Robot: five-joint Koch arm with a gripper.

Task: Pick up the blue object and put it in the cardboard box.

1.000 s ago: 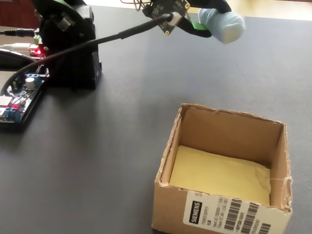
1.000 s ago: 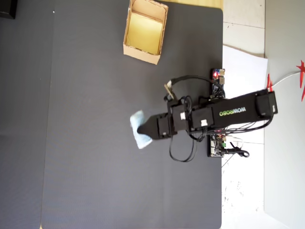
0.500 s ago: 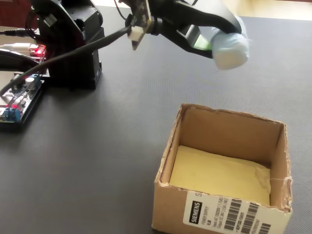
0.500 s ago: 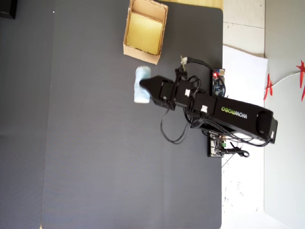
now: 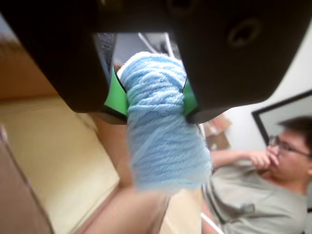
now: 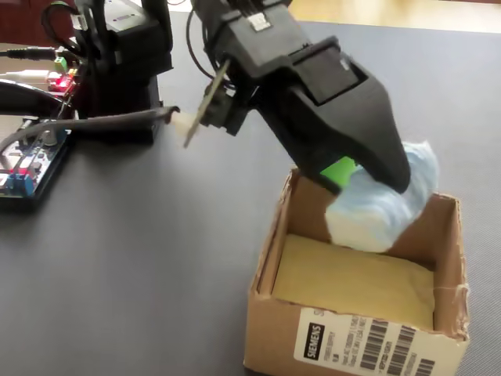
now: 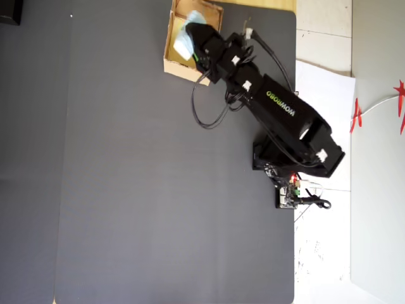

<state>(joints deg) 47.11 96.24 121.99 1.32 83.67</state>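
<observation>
Gripper clamped on blue object, green pads pressing its upper part from both sides in the wrist view. Blue object suspended over cardboard box, hanging partly below the rim near the far wall in the fixed view, clear of the yellowish inner floor. Contact with the far wall not determinable. Overhead view: gripper and blue object within the outline of cardboard box, at the top edge of the dark desk. Arm stretched from base toward the box. Circuit board lying beside the base, red light lit.
</observation>
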